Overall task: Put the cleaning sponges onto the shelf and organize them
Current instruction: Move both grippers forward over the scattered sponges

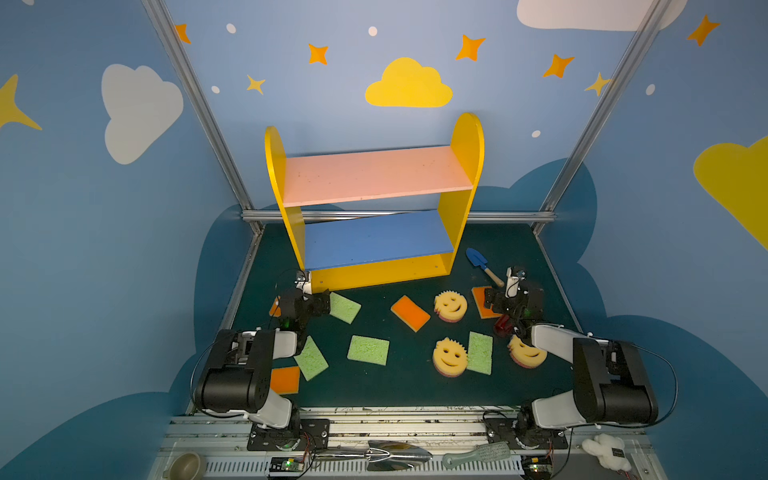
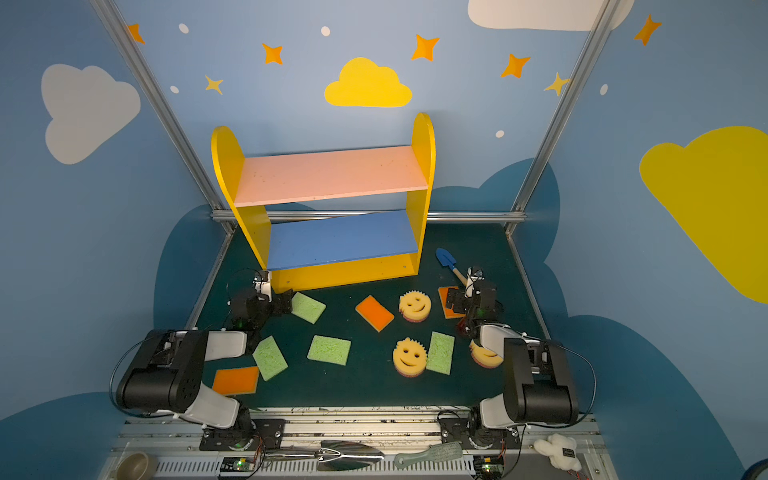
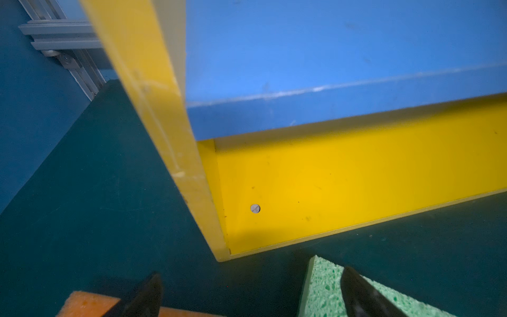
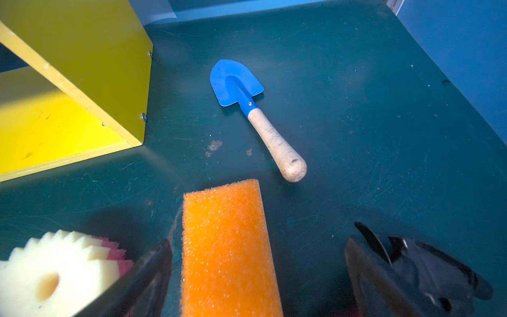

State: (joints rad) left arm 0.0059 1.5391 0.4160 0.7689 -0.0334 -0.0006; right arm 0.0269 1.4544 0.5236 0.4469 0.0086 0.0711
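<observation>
Now the right gripper [image 4: 259, 244], wide open and empty like the left gripper [image 3: 251, 273], is hanging over a soft, light orange-topped rectangular sponge [image 4: 222, 219], lower middle; pinching its long sides is probably best.

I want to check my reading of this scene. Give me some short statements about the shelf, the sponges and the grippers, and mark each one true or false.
1. The pink upper board of the shelf holds no sponge. True.
2. The blue toy shovel lies on the shelf. False: it lies on the table, to the right of the shelf.
3. The right gripper is shut on a sponge. False: it is open, above an orange-topped sponge.
4. Four light-green sponges lie on the table. True.
5. The left gripper is open and holds nothing. True.
</observation>
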